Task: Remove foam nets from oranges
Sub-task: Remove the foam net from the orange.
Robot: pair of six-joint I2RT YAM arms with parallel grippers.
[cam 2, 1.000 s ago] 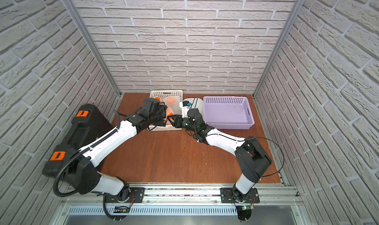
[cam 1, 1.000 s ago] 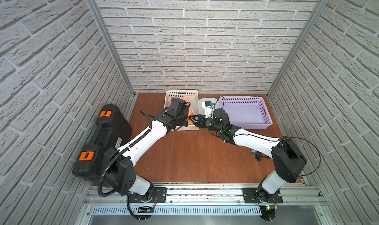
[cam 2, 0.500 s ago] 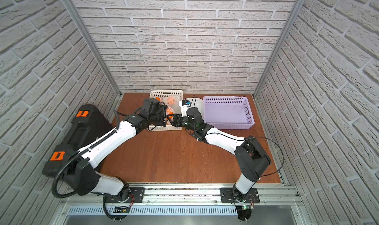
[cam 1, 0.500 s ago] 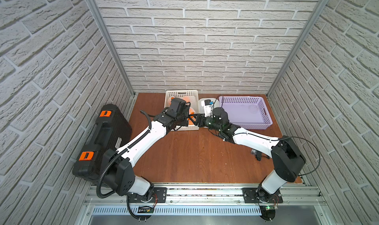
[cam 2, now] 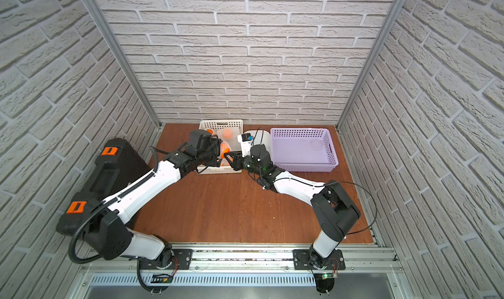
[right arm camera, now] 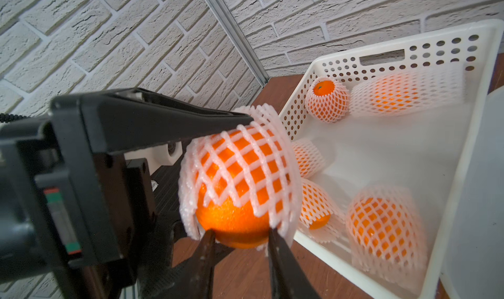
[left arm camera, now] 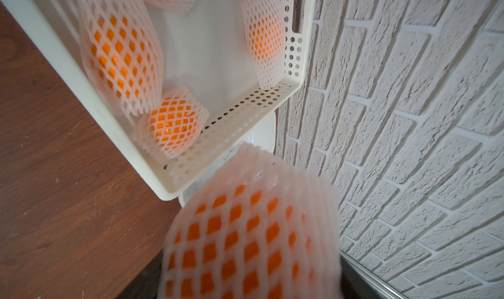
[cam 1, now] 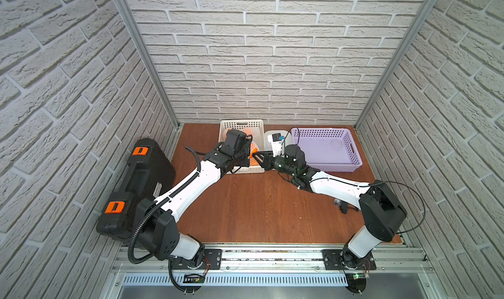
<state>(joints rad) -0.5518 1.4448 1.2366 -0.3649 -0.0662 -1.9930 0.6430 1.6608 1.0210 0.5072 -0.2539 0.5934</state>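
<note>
My left gripper (cam 1: 247, 152) is shut on an orange (right arm camera: 234, 218) in a white foam net (right arm camera: 245, 158), held just in front of the white basket (cam 1: 241, 124). One left finger (right arm camera: 169, 120) lies along the top of the net. The fruit's bare end pokes out of the net's hem. My right gripper (right arm camera: 241, 233) meets it from the right, jaws a little apart, with fingertips (right arm camera: 210, 236) at that bare end and the hem. In the left wrist view the held net (left arm camera: 251, 229) hides the jaws. Several netted oranges (right arm camera: 384, 224) lie in the basket (left arm camera: 95, 107).
A purple basket (cam 1: 324, 150) stands at the back right. A white bin (cam 1: 275, 139) sits between the two baskets. A black case with orange latches (cam 1: 136, 186) lies at the table's left edge. A small dark object (cam 1: 341, 205) lies by the right arm.
My right gripper has reached a little further left to the held orange, and its jaws have narrowed. The left arm has hardly moved.
</note>
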